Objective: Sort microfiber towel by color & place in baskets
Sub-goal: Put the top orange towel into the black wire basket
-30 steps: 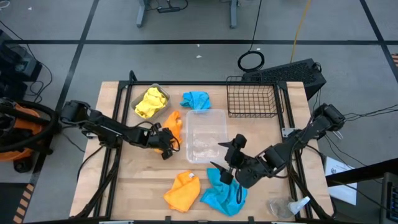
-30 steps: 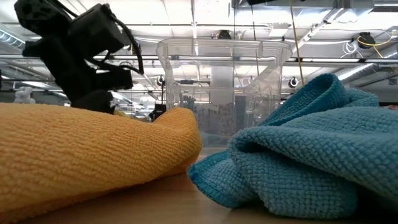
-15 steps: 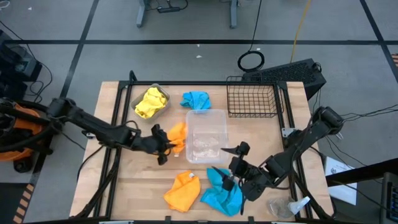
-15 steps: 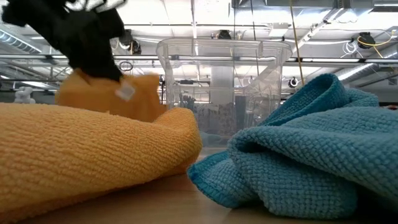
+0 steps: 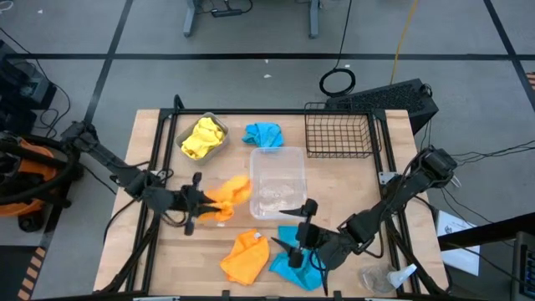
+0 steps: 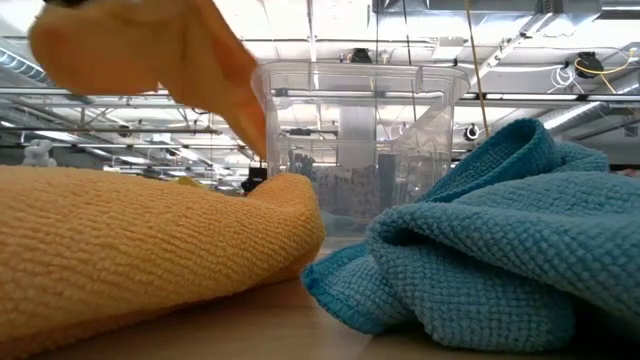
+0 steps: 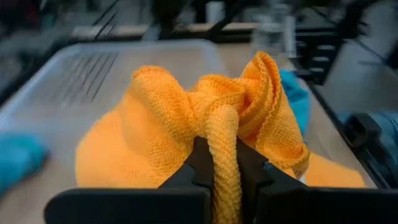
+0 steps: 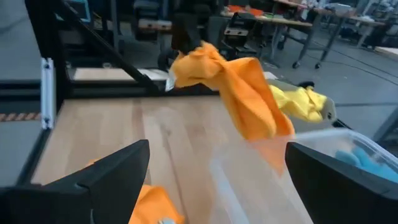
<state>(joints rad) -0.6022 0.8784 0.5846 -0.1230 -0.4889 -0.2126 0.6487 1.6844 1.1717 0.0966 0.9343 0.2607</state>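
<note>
At the left of the table, our left end effector is clamped on an orange towel, lifted just left of the clear tub; its long axis runs left to right, free end toward the tub. We judge it should clear the rim before release. To the right, our right end effector spreads wide over the blue towel.
</note>
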